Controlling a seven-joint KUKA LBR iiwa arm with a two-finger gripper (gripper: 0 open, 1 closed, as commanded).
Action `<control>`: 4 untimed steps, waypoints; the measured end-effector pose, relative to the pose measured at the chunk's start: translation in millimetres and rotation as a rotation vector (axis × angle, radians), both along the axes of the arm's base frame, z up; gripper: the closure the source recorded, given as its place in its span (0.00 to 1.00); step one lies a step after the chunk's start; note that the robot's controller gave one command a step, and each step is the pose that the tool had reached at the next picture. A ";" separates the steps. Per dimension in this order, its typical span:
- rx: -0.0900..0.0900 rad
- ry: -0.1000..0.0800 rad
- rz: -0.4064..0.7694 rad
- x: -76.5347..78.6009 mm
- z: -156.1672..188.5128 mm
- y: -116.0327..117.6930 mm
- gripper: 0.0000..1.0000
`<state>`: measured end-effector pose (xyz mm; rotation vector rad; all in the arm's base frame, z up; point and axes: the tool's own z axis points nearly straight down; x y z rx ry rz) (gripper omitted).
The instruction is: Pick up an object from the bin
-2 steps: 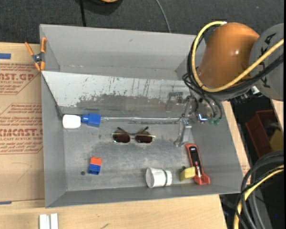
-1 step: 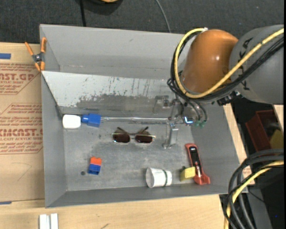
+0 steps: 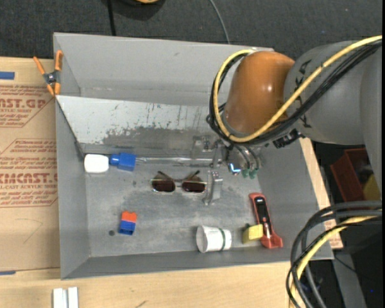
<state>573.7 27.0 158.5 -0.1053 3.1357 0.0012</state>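
Hanging low over the middle of the bin (image 3: 147, 69), the gripper (image 3: 212, 179) sits just at the right end of a pair of sunglasses (image 3: 178, 185). They have dark brownish lenses and lie flat on the bin floor, lenses side by side. Whether the gripper is open or closed I cannot tell, because its metal parts are hard to separate from the grey floor there.

The sunglasses look light, thin and stiff, with slick curved lenses that would likely slip or scratch under a pinch. The better hold, I judge, is the bridge between the lenses or the frame near a hinge. It should be squeezed gently, since the side arms may fold or swing when lifted.

Well apart lie a white and blue bottle (image 3: 109, 163) at the left, a small orange and blue block (image 3: 127, 223), a white cup (image 3: 213, 238) and a red tool (image 3: 263, 220) near the front wall.
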 end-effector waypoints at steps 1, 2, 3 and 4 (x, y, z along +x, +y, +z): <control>0.001 0.003 -0.064 4.8 -19.3 14.8 0.00; 0.002 -0.001 -0.124 19.3 -50.1 22.5 1.00; 0.002 -0.001 -0.124 19.3 -50.1 22.4 1.00; 0.001 -0.001 0.085 19.3 -89.5 10.0 0.00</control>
